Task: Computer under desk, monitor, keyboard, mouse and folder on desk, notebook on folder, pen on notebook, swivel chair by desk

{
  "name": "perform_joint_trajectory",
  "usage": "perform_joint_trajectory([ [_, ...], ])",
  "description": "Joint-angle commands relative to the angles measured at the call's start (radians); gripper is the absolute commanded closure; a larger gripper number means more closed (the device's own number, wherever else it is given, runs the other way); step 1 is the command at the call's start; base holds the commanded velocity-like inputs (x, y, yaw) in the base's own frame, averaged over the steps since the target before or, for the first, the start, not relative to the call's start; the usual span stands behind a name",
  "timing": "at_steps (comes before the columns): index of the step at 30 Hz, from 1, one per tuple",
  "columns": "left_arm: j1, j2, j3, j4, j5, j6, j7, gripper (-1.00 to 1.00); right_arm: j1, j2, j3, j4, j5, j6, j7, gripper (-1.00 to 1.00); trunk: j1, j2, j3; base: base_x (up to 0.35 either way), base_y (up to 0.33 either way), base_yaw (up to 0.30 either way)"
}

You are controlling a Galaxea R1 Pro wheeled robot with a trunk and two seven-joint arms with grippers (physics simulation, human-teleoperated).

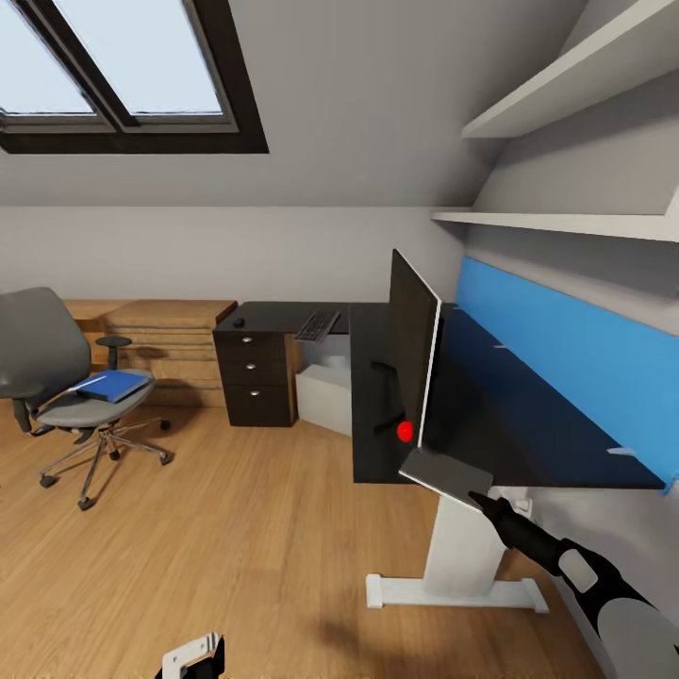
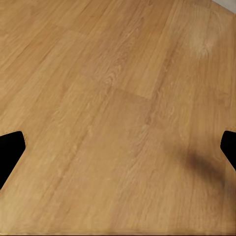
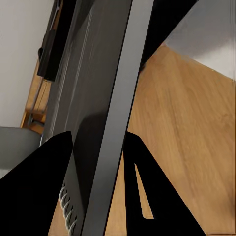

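Your right end effector (image 1: 483,497) pinches the grey notebook at the edge of the counter (image 1: 528,415). Your left end effector (image 1: 193,658) hangs open over the floor (image 2: 118,98).

The right arm (image 1: 604,589) is grey and white, with rounded segments, narrowing to a black forearm and a slim black gripper (image 1: 481,500). At 7 o'clock, the left gripper (image 1: 193,657) is white-bodied with black fingers (image 2: 10,155).
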Motion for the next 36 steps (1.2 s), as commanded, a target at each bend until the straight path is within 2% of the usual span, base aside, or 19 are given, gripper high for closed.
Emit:
perform_joint_trajectory([
  [1, -0.001, 0.0, 0.0, 0.0, 0.006, -0.003, 0.0, -1.0, -0.001, 0.0, 0.001, 0.001, -0.001, 0.006, 0.0, 1.0, -0.001, -0.001, -0.001, -0.277, 0.0, 0.0],
  [21, -0.001, 0.0, 0.0, 0.0, 0.006, -0.003, 0.0, -1.0, -0.001, 0.002, 0.001, 0.001, 0.0, 0.003, 0.001, 1.0, -0.001, -0.001, -0.001, -0.318, 0.0, 0.0],
  [30, -0.001, 0.0, 0.001, 0.0, 0.006, -0.003, 0.0, -1.0, -0.001, 0.019, 0.001, 0.0, 0.019, -0.011, 0.005, 1.0, -0.001, -0.001, -0.001, -0.311, 0.0, 0.0],
  [36, -0.001, -0.001, -0.001, 0.0, 0.005, -0.003, 0.0, -1.0, -0.001, 0.041, 0.002, -0.004, 0.024, -0.018, 0.008, 1.0, -0.001, -0.001, -0.001, -0.093, 0.0, 0.0],
])
